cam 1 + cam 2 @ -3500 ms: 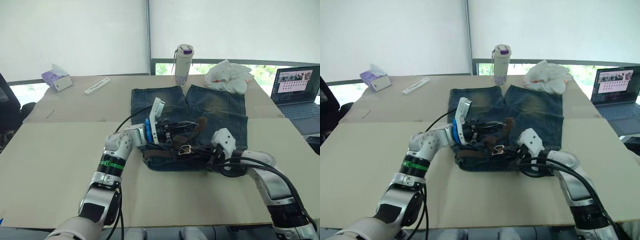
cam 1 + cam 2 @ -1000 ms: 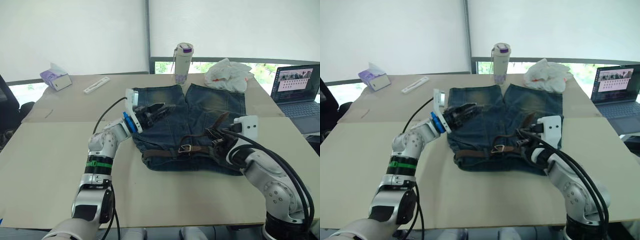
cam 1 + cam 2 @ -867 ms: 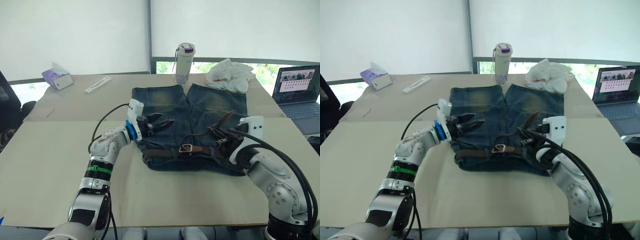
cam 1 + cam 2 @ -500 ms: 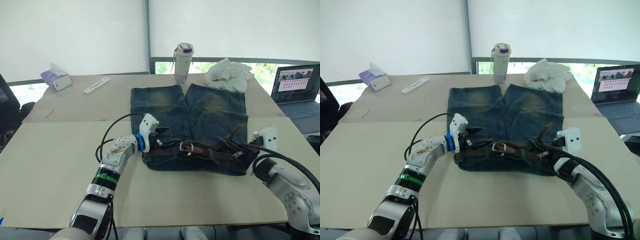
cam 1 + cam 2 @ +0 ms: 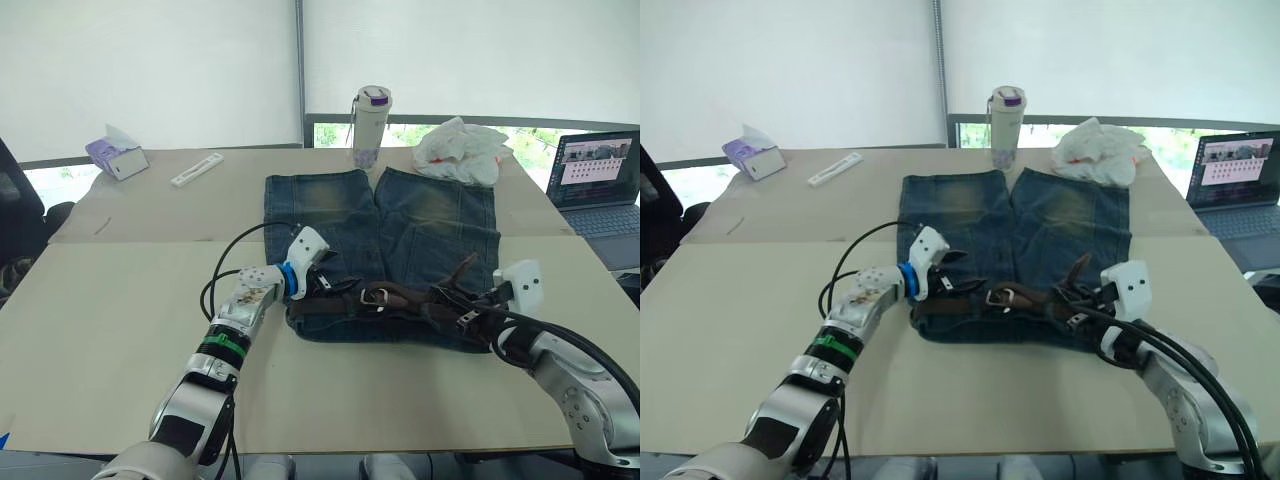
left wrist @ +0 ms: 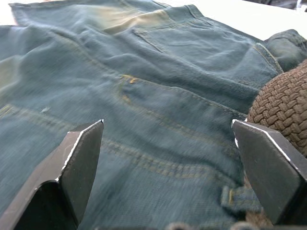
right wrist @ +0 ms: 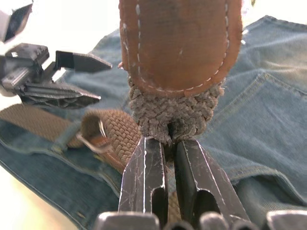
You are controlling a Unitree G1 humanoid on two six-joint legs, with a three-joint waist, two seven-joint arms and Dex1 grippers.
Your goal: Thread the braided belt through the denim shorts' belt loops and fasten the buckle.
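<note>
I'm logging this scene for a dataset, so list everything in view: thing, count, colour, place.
table: one, beige, under everything.
denim shorts: one, blue with faded patches, table centre, waistband toward the robot.
braided belt: one, dark brown, lying along the waistband, its tip raised at the right.
buckle: one, silver, mid-waistband.
bottle: one, white with purple lid, beyond the shorts.
plastic bag: one, white, crumpled, far right of the bottle.
tissue box: one, purple and white, far left.
flat white bar: one, right of the tissue box.
laptop: one, open, right edge.
left gripper: open, over the shorts' left waistband.
right gripper: shut on the belt's tip.
</note>
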